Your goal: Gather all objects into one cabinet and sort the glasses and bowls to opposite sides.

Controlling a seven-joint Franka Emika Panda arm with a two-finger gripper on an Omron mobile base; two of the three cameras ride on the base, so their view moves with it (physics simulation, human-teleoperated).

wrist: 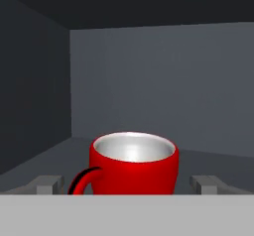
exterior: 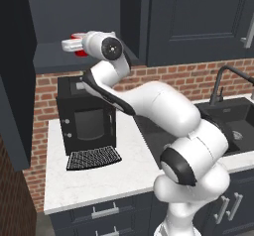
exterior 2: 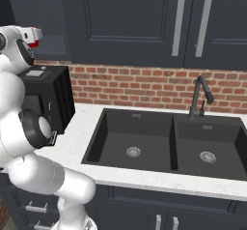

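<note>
Although several surfaces faced the cameras, no brand, label or readable writing could be made out on any of them. At the left of the left base view, the glossy red handled mug (exterior: 78, 43) sat upright on the floor of an open dark charcoal wall cabinet (exterior: 54, 61), partly hidden behind the white arm's hand. Seen from the hand camera, the red mug (wrist: 133, 164) had a bright red shiny outside, a pale silvery-white inside, and a curved handle with a dark inner edge turned toward the lower left of that view. It stood on the cabinet floor with grey walls behind and to one side of it.

The tool (wrist: 130, 184) stood with its two finger tips spread as wide as they go, one on each side of the mug and apart from it, holding nothing. One grey fingertip (wrist: 45, 184) showed beside the handle.

Below the cabinet, a black boxy coffee machine (exterior: 87, 116) with a grated drip tray rested on the white marbled bench (exterior: 89, 180), against the red brick backsplash (exterior: 188, 79). Further right, a black double-basin sink (exterior 2: 159, 144) was set into the bench, with a dark curved tap (exterior 2: 200, 96) behind it. Closed dark cabinet doors with long grey bar handles (exterior 2: 179, 21) hung above the sink.
</note>
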